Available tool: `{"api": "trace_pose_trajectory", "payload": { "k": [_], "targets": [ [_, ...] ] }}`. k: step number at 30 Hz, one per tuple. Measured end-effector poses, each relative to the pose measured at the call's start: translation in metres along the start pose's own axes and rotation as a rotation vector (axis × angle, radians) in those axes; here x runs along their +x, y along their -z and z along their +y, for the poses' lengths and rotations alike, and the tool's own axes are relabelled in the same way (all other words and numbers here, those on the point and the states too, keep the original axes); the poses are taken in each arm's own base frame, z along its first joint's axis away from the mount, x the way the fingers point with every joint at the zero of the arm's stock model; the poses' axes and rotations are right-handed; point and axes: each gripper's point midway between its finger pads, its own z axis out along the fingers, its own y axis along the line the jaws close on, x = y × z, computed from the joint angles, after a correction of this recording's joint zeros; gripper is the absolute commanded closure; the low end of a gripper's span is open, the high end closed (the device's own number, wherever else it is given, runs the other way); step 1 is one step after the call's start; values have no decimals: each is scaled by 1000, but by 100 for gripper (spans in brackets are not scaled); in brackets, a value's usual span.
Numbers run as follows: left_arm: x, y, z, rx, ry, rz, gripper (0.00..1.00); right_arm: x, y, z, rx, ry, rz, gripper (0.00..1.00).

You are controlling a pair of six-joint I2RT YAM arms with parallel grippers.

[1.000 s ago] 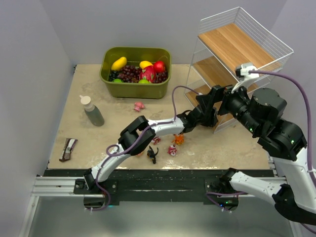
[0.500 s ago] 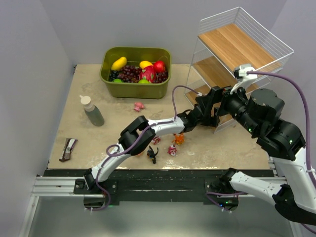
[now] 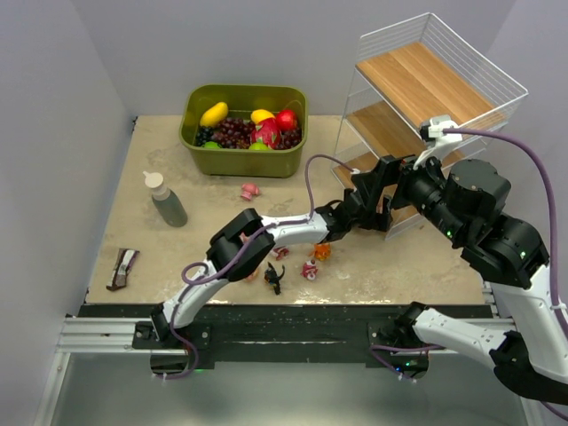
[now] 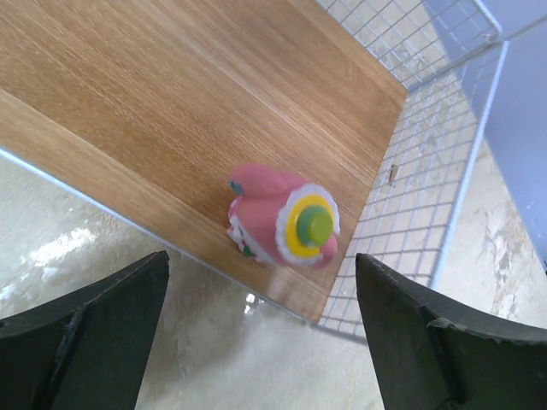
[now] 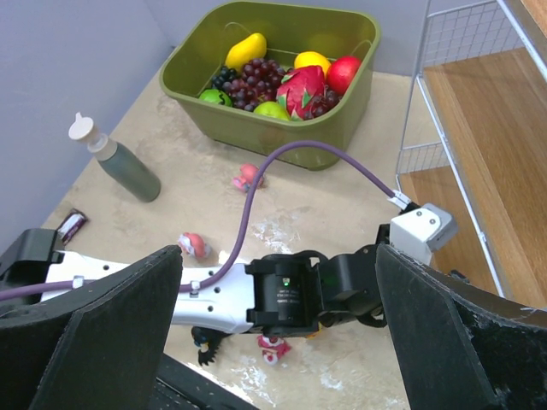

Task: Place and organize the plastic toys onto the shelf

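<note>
Left arm (image 3: 266, 232) stretched to the shelf (image 3: 417, 80) — fingers (image 4: 85, 342) spread wide.

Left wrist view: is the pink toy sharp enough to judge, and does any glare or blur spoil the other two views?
Left wrist: pink toy slightly soft along its lower edge but readable; glare patch on the table. Right wrist: scene sharp and evenly lit; its own fingers fill the lower corners. Top external: even light, soft shadows.

One toy (image 4: 282, 224) sits on the shelf (image 4: 214, 102); other toys (image 3: 309, 270) lie on the table (image 3: 177, 257) to its left.
</note>
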Motion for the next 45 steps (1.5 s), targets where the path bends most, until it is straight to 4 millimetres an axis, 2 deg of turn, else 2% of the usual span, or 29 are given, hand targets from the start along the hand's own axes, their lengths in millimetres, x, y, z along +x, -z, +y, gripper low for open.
{"api": "trace_pose_trajectory", "payload": {
  "k": [4, 10, 13, 16, 20, 23, 24, 26, 28, 31, 35, 40, 45],
  "targets": [
    [-15, 18, -5, -13, -6, -27, 0, 0, 0, 0, -1, -6, 1, 2],
    [-63, 47, -24, 3, 4, -118, 0, 3, -2, 1, 0, -12, 8, 2],
    [-80, 67, -22, -11, 17, -139, 0, 7, -4, 1, 1, -13, 19, 2],
    [-81, 91, 5, -79, 40, -107, 1, 13, -8, 1, 3, -17, 35, 2],
    [-86, 135, 71, -247, 86, -66, 1, 23, -17, 4, -9, -23, 61, 2],
    [-95, 181, 123, -406, 124, -66, 0, 29, -28, 9, -22, -26, 78, 2],
    [-98, 198, 135, -452, 134, -71, 1, 32, -33, 11, -29, -25, 86, 2],
    [-98, 223, 147, -508, 157, -76, 0, 37, -41, 13, -34, -23, 100, 2],
    [-93, 257, 154, -555, 207, -74, 0, 41, -48, 17, -48, -22, 111, 2],
    [-70, 298, 169, -610, 304, -50, 1, 45, -57, 21, -59, -21, 122, 2],
    [-33, 332, 191, -686, 426, -7, 1, 49, -65, 26, -79, -20, 130, 2],
    [-7, 350, 211, -802, 536, 16, 4, 56, -71, 29, -94, -19, 145, 2],
    [2, 352, 232, -884, 599, 6, 11, 67, -73, 26, -87, -8, 167, 2]
  ]
}}
